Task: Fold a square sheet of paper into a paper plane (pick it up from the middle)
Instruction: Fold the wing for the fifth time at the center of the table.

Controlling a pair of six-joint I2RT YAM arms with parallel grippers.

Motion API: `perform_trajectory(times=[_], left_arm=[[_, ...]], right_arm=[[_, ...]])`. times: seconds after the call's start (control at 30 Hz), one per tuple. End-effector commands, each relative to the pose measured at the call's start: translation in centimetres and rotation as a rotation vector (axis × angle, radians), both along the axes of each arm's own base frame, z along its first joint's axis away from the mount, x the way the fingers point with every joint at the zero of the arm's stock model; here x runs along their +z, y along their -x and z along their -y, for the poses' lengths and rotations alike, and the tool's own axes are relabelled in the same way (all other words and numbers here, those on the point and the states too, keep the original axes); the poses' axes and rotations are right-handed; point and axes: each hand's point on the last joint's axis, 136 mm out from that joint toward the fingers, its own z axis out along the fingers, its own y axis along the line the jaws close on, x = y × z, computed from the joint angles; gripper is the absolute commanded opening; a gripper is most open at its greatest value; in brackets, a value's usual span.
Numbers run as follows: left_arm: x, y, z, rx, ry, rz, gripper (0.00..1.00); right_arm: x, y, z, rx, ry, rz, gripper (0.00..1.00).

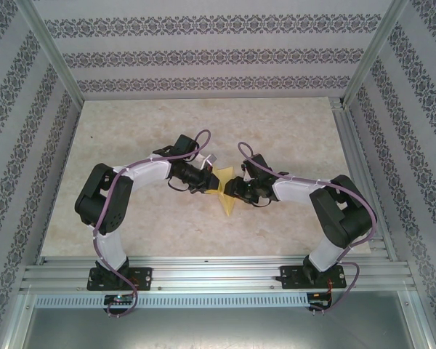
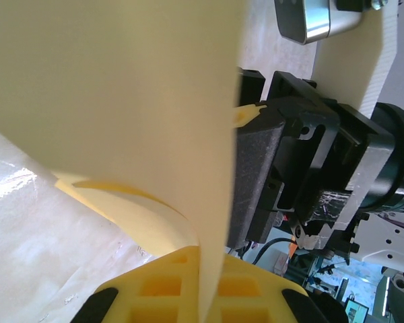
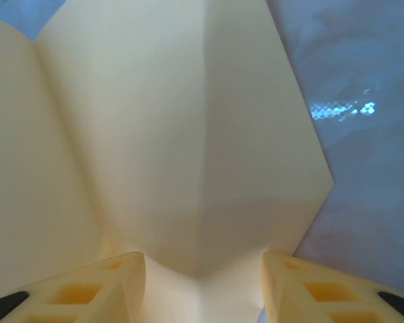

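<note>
Paper plane (image 1: 225, 198): pale-yellow, part-folded, held up off the table (image 1: 203, 123) at its middle, between my two grippers. From above it reads as a narrow kite with a sharp tip pointing to 6 o'clock.

Left gripper (image 1: 212, 180) comes in from 10 o'clock. In its wrist camera the yellow fingers (image 2: 161, 289) are closed tight on the paper, whose edge runs straight down into the pinch. A broad flat panel rises toward 12 o'clock and a second layer curls off toward 8 o'clock.

Right gripper (image 1: 231, 187) comes in from 3 o'clock. Its fingers (image 3: 101, 286) stand roughly half apart, astride the paper. The fold sits in the gap between the inner faces. I cannot tell whether they press on it.

Paper surface: plain, no print. One firm centre crease runs from 12 to 6 o'clock in the right wrist camera, with a slanted fold at 10 o'clock and a blunt corner at 4 o'clock.

Room: the paper is well apart from every table edge. The pale marbled top stretches toward 12, 9 and 3 o'clock before it reaches the metal frame posts (image 1: 54, 62) and patterned walls (image 1: 203, 54). The slotted rail (image 1: 218, 275) carrying both arm bases lies at 6 o'clock. A purple cable (image 1: 116, 200) loops along the left arm.
</note>
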Motion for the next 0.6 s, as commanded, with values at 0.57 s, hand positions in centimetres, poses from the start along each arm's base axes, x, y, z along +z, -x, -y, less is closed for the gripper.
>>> perform_trajectory(times=[0.57], left_arm=[[1.0,-0.5,0.8,-0.013,0.036,0.035,0.04]], right_arm=[[0.5,-0.1,0.2,-0.004,-0.001,0.027,0.51]])
